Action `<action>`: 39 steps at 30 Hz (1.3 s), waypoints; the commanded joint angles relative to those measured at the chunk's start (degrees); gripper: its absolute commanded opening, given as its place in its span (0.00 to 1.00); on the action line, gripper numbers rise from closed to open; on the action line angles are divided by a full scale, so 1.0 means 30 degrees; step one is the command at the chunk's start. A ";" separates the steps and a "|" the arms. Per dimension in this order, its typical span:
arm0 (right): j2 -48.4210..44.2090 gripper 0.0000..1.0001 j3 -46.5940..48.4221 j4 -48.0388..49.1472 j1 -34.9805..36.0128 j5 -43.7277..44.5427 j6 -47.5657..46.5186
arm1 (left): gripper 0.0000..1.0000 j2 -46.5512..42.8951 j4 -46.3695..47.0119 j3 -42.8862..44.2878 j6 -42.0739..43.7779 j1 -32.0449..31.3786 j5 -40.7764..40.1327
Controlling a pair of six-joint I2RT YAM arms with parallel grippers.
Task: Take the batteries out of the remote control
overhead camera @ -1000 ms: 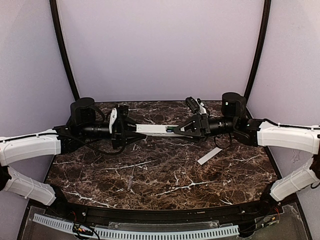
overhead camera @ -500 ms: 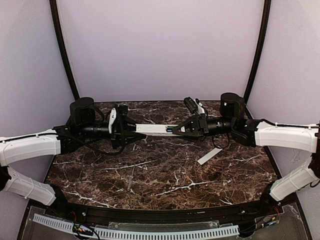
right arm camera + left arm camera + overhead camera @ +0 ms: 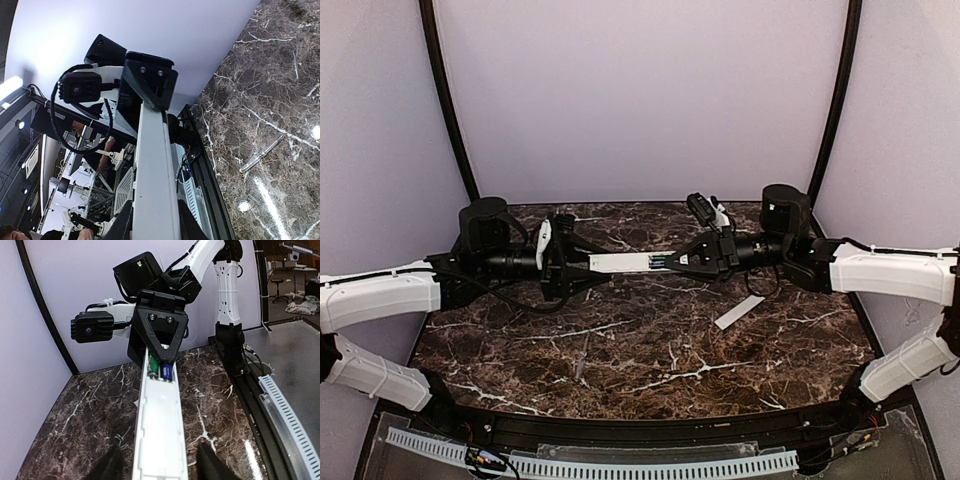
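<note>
The remote control (image 3: 625, 262) is a long white bar held level above the marble between both arms. My right gripper (image 3: 672, 260) is shut on its right end, and in the right wrist view both fingers (image 3: 123, 222) press the bar's sides (image 3: 155, 150). My left gripper (image 3: 582, 266) stands open around the left end, its fingertips (image 3: 114, 462) clear of the remote (image 3: 160, 430) on both sides. Two batteries (image 3: 161, 371), one green and one blue, sit in the open compartment by the right gripper. A slim pen-like stick lies on the table.
A flat white cover strip (image 3: 738, 312) lies on the marble table (image 3: 650, 340) below the right arm. Black curved frame posts (image 3: 448, 100) stand at the back corners. A black rail with a white slotted strip (image 3: 620, 462) runs along the near edge.
The right gripper's jaws have closed onto the remote's right end. The left gripper's jaws have widened off the remote and that hand has eased slightly left.
</note>
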 commanded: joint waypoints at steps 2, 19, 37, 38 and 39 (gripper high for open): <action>-0.0133 0.00 -0.0094 -0.0706 0.0205 0.0373 -0.1309 | 0.74 -0.0621 0.0815 -0.0162 -0.1461 -0.0210 0.0086; -0.2756 0.00 -0.0809 -0.1792 -0.1005 0.0123 -0.4584 | 0.91 0.0210 0.0647 0.1833 -1.0708 0.0528 0.1737; -0.3044 0.00 -0.1316 -0.0120 -0.1084 0.0097 -0.5157 | 0.64 0.4056 0.1975 0.3758 -1.6903 0.1380 0.5710; -0.2950 0.00 -0.1287 -0.0061 -0.1084 0.0130 -0.5130 | 0.64 0.4122 0.2103 0.3676 -1.7138 0.1376 0.5715; -0.2872 0.00 -0.1251 0.0026 -0.1062 0.0185 -0.5119 | 0.64 0.4152 0.2484 0.3633 -1.7290 0.1366 0.5733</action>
